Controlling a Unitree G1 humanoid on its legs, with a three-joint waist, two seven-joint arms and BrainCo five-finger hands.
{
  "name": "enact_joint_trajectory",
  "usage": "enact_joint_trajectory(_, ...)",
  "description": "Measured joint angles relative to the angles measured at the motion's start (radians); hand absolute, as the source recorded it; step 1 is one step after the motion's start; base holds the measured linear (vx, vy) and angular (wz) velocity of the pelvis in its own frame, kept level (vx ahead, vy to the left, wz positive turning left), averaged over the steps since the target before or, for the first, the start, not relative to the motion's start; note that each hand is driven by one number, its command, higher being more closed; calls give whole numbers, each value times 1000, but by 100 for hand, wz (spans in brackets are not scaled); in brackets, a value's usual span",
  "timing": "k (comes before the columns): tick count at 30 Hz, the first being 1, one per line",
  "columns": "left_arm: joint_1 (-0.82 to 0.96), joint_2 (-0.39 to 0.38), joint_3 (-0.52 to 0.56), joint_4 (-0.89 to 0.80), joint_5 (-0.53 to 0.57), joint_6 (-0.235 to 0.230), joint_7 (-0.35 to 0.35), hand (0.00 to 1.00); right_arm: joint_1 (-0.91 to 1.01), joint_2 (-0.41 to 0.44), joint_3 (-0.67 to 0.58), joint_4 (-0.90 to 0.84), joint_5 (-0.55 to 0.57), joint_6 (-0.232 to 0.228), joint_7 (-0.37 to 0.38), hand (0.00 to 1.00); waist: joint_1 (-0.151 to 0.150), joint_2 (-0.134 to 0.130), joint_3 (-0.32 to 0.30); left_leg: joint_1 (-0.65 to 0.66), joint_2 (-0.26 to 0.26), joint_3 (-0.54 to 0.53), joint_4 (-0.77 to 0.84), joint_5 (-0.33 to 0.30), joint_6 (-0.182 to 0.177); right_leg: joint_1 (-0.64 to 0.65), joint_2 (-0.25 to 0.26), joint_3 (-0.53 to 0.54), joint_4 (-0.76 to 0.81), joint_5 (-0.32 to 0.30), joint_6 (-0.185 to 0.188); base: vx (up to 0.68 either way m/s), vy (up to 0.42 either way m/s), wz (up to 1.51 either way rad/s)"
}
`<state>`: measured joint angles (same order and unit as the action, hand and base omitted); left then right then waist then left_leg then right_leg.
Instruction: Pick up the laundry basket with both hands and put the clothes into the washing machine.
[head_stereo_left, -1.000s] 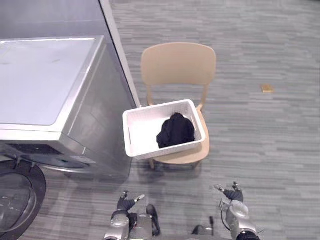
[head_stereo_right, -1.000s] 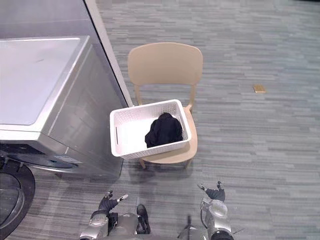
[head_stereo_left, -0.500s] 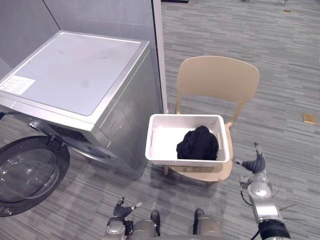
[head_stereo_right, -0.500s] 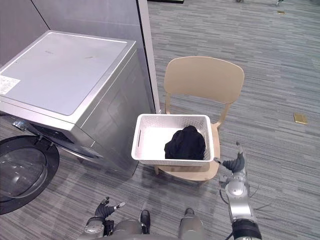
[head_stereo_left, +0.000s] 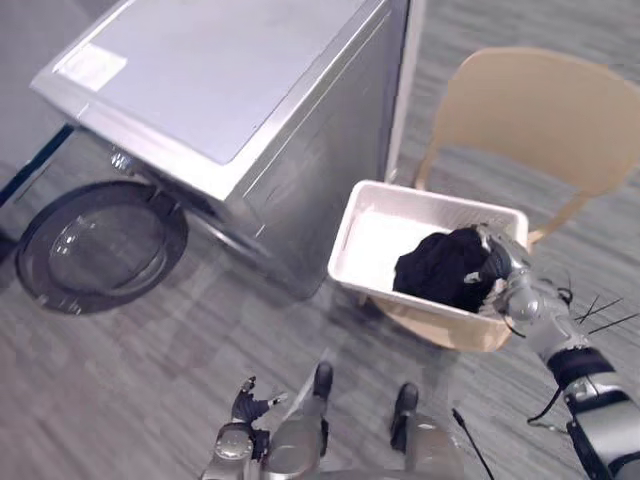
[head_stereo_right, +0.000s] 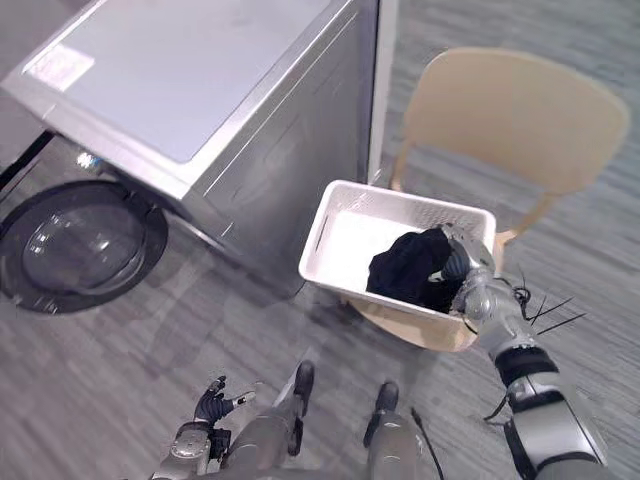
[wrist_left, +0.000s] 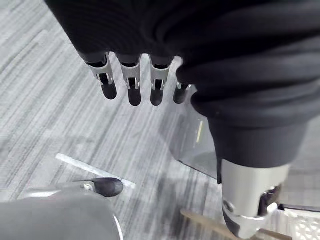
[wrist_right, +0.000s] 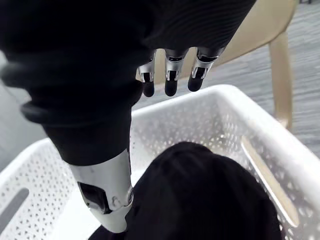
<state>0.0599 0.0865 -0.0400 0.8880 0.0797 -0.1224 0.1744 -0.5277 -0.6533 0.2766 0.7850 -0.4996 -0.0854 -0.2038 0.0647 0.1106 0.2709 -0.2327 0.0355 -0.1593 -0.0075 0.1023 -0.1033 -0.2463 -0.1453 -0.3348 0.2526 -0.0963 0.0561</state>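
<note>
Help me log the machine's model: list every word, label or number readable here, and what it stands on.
The white label on a corner of the washing machine top: print too small to read.
The laundry basket and chair: no text visible.

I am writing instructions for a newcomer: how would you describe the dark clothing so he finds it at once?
Beside the silver washing machine stands a tan chair with a white perforated laundry basket on its seat. The clothing is the crumpled black heap inside it, the only dark thing against its white walls.
</note>
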Motion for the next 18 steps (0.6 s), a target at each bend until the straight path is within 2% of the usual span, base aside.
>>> enact_joint_trajectory(2, -2, 5, 0, -24, -5, -6, 1, 0, -56, -18, 25, 68, -13, 5, 5, 0, 6, 7, 33, -25, -2, -20, -8, 23, -9, -20, -6, -20, 8, 1, -2, -110, -20, 35)
enact_joint_trajectory(4, -3, 6, -2, -34, -12, -14, 1, 0, -103, -38, 47, 122, -23, 17, 6, 0, 10, 17, 52, -51, -1, -38, -33, 41, -3, -61, -15, -33, 30, -2, -6, -113, -5, 26)
enact_joint_trajectory(5, -15, 9, -4, -33, -28, -14, 1, 0, -142, -51, 59, 158, -23, 24, 6, 0, 12, 25, 82, -62, -2, -45, -50, 50, 10, -89, -24, -37, 59, -9, -7, -124, -8, 15)
enact_joint_trajectory(7, -37, 14, -18, -34, -39, -14, 1, 0, -185, -73, 81, 206, -23, 31, 7, 0, 19, 33, 114, -91, -9, -55, -61, 58, 9, -135, -38, -38, 97, -16, -8, -133, -11, 12)
enact_joint_trajectory(8, -60, 17, -35, -35, -46, -14, 1, 0, -205, -86, 92, 236, -23, 40, 7, 0, 33, 37, 133, -118, -14, -60, -66, 70, 10, -175, -49, -37, 125, -20, -10, -107, -17, 9)
enact_joint_trajectory(10, -91, 18, -47, -37, -51, -14, 2, 0, -241, -86, 115, 268, -23, 54, 9, 0, 36, 40, 158, -144, -23, -70, -83, 93, 7, -222, -69, -42, 169, -33, -9, -82, -46, 19)
enact_joint_trajectory(11, -105, 18, -53, -37, -51, -13, 2, 0, -262, -84, 125, 281, -22, 56, 9, 100, 36, 40, 160, -160, -27, -78, -85, 99, 6, -243, -76, -44, 185, -38, -11, -71, -81, 21)
enact_joint_trajectory(15, -178, 17, -112, -39, -51, -15, 2, 0, -330, -58, 133, 344, -15, 90, -1, 100, 58, 42, 165, -208, -38, -88, -85, 109, 4, -309, -98, -45, 239, -59, -14, -47, -77, 10)
enact_joint_trajectory(18, -209, 14, -123, -47, -53, -15, 3, 0, -363, -51, 131, 333, 53, 96, -15, 100, 57, 41, 165, -220, -39, -96, -85, 112, 2, -323, -102, -50, 252, -68, -15, -19, -95, 9)
